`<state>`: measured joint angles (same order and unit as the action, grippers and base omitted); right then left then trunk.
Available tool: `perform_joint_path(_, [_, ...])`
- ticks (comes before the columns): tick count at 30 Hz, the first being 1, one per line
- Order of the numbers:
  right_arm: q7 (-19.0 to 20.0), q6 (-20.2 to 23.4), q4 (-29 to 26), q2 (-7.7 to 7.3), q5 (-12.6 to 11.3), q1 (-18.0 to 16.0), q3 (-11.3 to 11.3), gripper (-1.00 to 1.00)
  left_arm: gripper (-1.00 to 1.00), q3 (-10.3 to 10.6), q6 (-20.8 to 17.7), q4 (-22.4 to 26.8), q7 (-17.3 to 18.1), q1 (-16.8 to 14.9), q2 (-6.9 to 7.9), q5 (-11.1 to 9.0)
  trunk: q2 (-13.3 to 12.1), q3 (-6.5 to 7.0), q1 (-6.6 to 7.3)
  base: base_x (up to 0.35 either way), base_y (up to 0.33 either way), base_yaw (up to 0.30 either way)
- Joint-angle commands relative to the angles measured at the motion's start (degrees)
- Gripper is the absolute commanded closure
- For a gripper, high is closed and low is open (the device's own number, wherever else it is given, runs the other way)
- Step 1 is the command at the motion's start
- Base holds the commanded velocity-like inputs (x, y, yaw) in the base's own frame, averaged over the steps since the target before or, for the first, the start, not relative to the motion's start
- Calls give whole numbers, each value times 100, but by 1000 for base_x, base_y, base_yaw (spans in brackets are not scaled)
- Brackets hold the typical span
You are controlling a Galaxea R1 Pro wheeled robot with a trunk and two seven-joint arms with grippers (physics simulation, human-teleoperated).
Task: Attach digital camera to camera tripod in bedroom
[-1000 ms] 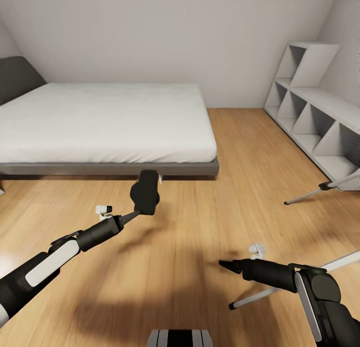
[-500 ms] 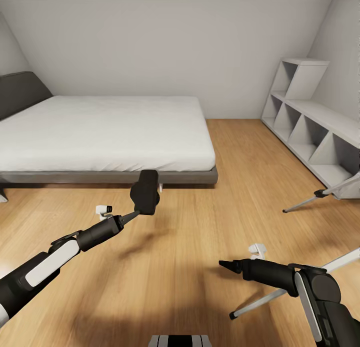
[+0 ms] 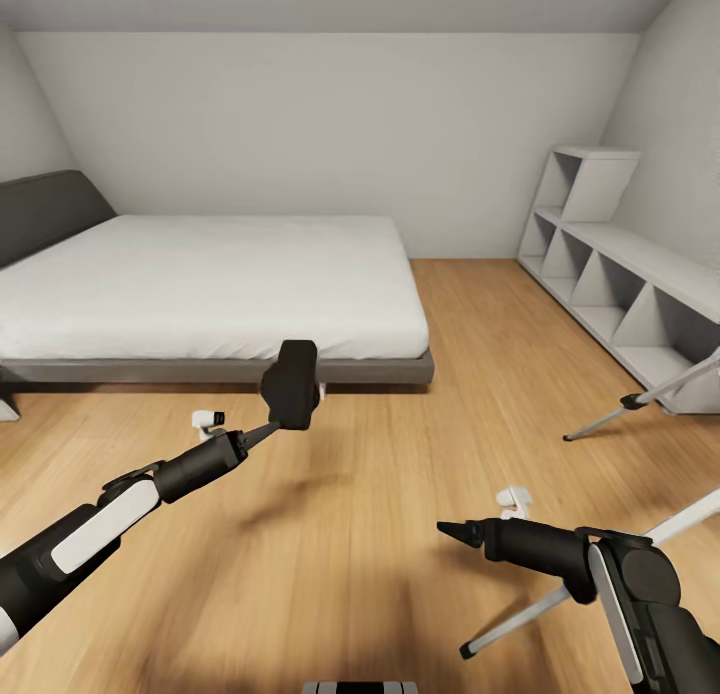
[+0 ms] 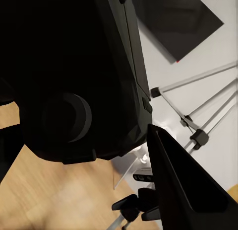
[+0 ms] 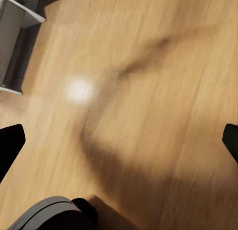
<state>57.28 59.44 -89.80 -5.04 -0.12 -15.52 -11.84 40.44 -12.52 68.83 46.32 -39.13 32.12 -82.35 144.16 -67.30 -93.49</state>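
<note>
Bedroom space is seen wide in the head view: the bed (image 3: pixel 200 284) lies ahead to the left, a white shelf unit (image 3: pixel 640 284) lines the right wall, and the wood floor (image 3: pixel 400 494) lies open between them. Of the camera tripod (image 3: pixel 640 402), silver legs are seen low at the right, one near the shelf and one beside the right arm; its head is out of frame. The digital camera (image 3: pixel 292 384) is held up over the floor in front of the bed, clamped in the left gripper (image 3: pixel 268 430); in the left wrist view its lens barrel is seen close against one finger. The right gripper (image 5: pixel 119 140) is held with fingers apart and empty. The step is judged to be the approach: the base should be turned right until the tripod head is centred, and the camera kept level and firmly gripped.
</note>
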Motion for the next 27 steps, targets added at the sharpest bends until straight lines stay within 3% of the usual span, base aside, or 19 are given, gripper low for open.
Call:
perform_joint_path(1, [20,41,-2,-3,3,-4,-7,-100,100,19,-37,-1,17,-7,5,-53,0,18,3,0,0,0])
perform_joint_path(27, [20,41,-2,-20,3,-4,-23,-100,100,26,-56,-196,12,-7,-189,-53,-34,594,70,0,0,0])
